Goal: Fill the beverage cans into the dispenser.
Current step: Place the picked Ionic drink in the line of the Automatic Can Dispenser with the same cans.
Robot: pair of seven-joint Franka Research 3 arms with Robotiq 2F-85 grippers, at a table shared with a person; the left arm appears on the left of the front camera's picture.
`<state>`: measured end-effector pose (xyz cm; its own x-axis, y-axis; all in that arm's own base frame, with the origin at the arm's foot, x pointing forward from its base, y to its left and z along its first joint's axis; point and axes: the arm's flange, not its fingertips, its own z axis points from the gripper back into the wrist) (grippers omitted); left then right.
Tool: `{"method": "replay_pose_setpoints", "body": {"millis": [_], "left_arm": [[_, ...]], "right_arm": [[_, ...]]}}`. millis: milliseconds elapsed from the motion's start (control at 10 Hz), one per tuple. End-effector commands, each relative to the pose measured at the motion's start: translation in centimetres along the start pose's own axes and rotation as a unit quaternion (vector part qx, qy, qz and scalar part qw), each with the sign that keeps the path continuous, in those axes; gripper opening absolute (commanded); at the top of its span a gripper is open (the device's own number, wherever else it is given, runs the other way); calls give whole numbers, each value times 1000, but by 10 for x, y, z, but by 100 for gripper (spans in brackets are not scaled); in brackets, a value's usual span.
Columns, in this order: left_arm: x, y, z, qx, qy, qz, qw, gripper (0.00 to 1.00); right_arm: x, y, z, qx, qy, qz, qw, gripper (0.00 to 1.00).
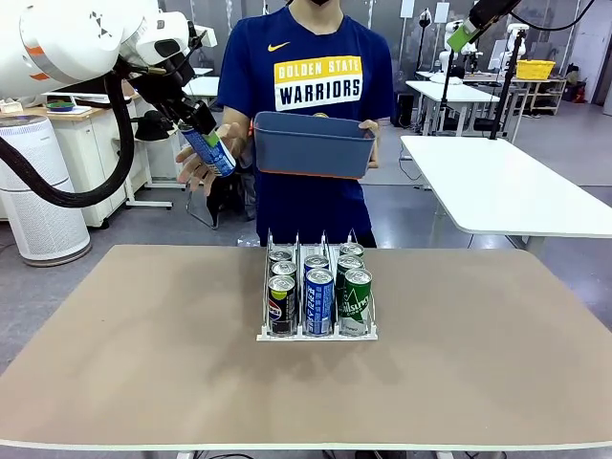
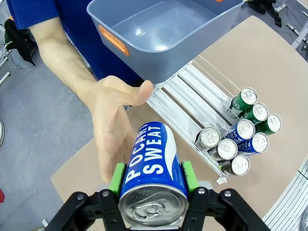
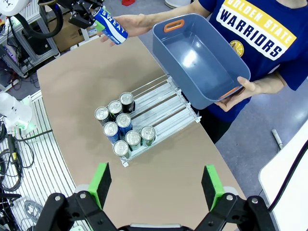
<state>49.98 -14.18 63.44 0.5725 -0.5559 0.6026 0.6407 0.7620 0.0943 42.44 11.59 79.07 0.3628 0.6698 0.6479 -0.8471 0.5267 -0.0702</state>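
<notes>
Between the left gripper's (image 2: pixel 153 179) pads, a blue can (image 2: pixel 153 168) is sitting clenched, reading "POCARI SWEAT". Just beyond it, a hand (image 2: pixel 113 130) is hovering open. The right gripper (image 3: pixel 156 185) is hanging released.

Your left arm is raised high at the far left, its pincer (image 1: pixel 204 135) clamped shut on a blue can (image 2: pixel 153 168). Your right pincer (image 3: pixel 156 185) hangs above the worktop, jaws spread wide and empty.

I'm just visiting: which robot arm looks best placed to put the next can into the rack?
Probably the left: its gripper already clamps a blue can. The right gripper hangs open, holding nothing.
</notes>
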Motion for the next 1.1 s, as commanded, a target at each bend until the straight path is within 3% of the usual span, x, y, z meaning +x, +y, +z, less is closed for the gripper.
{"method": "replay_pose_setpoints", "body": {"millis": [0, 800, 900, 1000], "left_arm": [[0, 1, 2, 2, -3, -4, 1000, 0], [1, -2, 5, 14, 12, 8, 1000, 0], [5, -4, 4, 42, 32, 24, 998, 37], [-1, 0, 0, 1, 3, 2, 1000, 37]], "right_arm": [[-1, 0, 0, 0, 0, -1, 1000, 100], [-1, 0, 0, 0, 0, -1, 1000, 100], [-1, 0, 0, 0, 0, -1, 1000, 100], [-1, 0, 0, 0, 0, -1, 1000, 100]]}}
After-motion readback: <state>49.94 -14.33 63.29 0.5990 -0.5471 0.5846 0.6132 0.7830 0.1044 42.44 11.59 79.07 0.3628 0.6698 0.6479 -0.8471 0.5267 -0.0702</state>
